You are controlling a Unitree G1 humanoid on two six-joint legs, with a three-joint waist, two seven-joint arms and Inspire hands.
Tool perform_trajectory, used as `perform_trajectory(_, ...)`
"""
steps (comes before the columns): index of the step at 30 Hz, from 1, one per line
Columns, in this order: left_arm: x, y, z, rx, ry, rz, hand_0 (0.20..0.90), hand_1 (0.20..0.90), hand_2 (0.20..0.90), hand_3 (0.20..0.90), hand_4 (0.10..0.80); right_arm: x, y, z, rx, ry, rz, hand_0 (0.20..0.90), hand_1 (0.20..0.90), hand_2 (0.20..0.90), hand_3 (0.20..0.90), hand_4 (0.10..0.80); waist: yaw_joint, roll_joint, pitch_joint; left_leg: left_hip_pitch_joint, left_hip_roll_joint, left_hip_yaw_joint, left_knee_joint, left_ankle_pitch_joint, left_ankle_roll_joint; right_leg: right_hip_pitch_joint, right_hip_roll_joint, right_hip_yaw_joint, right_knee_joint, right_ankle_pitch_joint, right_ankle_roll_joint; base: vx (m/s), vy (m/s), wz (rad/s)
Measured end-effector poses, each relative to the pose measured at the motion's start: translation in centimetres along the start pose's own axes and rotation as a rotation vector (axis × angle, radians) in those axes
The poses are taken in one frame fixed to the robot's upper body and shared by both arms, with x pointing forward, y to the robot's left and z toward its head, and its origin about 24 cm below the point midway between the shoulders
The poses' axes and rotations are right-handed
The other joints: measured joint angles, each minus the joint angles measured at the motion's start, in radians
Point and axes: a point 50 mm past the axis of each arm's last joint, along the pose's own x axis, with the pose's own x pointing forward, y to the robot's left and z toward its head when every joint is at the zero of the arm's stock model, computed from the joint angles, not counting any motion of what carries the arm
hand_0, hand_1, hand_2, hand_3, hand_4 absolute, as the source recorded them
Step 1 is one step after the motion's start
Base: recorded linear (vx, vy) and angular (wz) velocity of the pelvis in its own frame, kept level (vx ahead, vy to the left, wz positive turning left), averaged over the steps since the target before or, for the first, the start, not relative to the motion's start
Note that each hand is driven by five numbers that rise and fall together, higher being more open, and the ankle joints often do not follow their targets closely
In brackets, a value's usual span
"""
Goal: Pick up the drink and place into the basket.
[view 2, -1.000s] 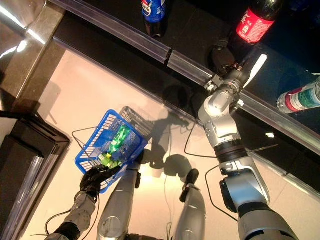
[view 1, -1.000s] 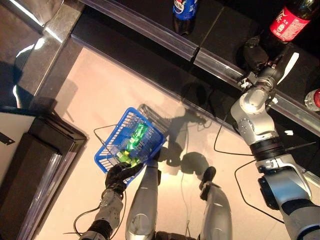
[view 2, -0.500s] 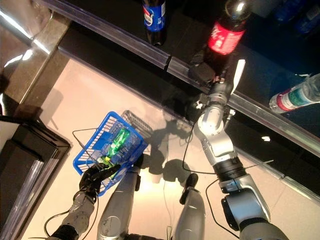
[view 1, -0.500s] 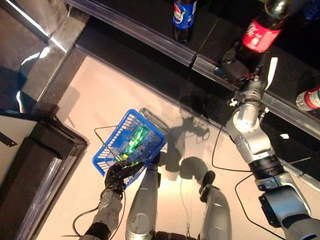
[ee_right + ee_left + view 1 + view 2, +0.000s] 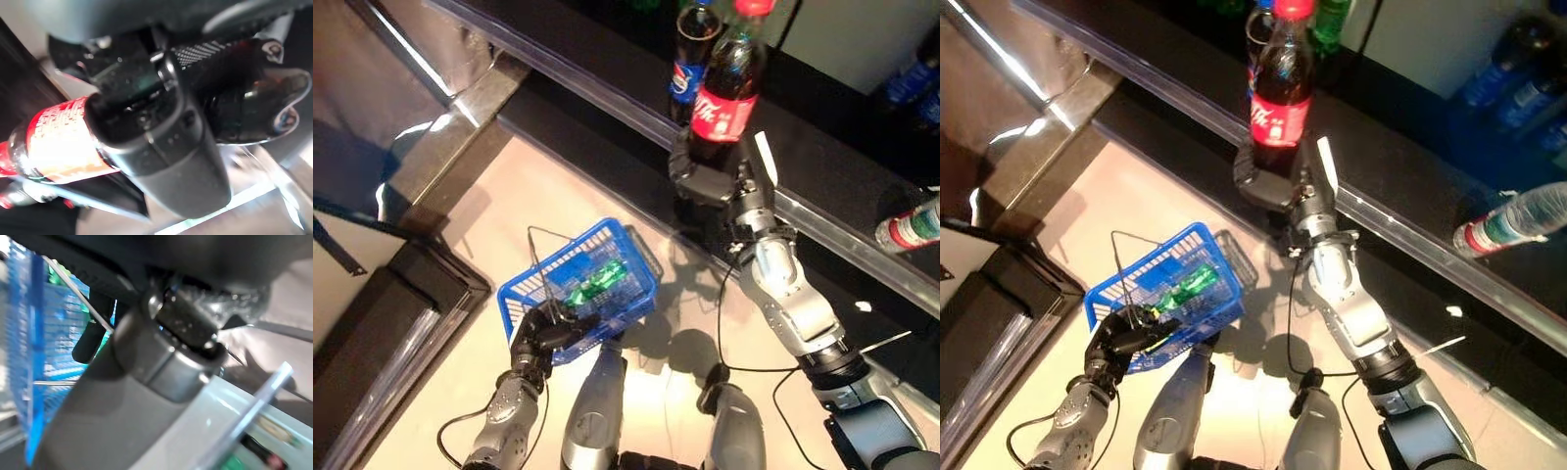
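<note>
Red-labelled cola bottle (image 5: 720, 98) at upper centre sits clenched in my right hand (image 5: 705, 181); left hand (image 5: 548, 331) grips the blue basket (image 5: 524, 308).

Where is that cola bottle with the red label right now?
The red-label cola bottle is in the robot's right hand, up by the dark shelf, just beside a blue-label bottle and well above the blue basket held by the left hand.

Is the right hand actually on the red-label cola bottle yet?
Touching: in the right wrist view, the right hand has its fingers wrapped round the cola bottle, just below its red label.
</note>
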Motion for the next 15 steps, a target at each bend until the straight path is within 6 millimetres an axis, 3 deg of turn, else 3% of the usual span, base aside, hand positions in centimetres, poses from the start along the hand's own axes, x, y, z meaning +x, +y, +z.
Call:
perform_trajectory(3,0.1,-0.4,1.1,0.059,-0.027,-0.073,0.300,0.300,0.300,0.200,0.100,-0.4,1.5,-1.2,-0.006,0.075,0.077,0.300,0.300,0.300,0.200,0.100,0.040,-0.001,0.000,0.005,-0.002,-0.005,-0.003,0.001,-0.005,0.010,-0.001,-0.008,-0.003,-0.005,0.002,0.008,-0.041,0.11)
perform_trajectory(6,0.2,-0.7,2.0,0.092,-0.034,-0.132,0.300,0.300,0.300,0.200,0.100,-0.9,2.7,-2.4,-0.010,0.133,0.127,0.300,0.300,0.300,0.200,0.100,0.051,-0.001,0.000,0.019,-0.007,-0.034,-0.008,0.001,-0.006,0.062,0.000,-0.054,-0.024,-0.008,0.005,-0.006,-0.047,0.33)
perform_trajectory(15,-0.1,-2.2,4.7,0.159,-0.080,-0.350,0.300,0.300,0.300,0.200,0.100,-0.9,3.3,-5.2,0.025,0.252,0.100,0.300,0.300,0.300,0.200,0.100,0.132,-0.002,-0.001,0.032,-0.022,-0.103,-0.036,0.008,-0.018,0.117,0.002,-0.115,-0.038,-0.042,0.007,-0.007,-0.050,0.25)
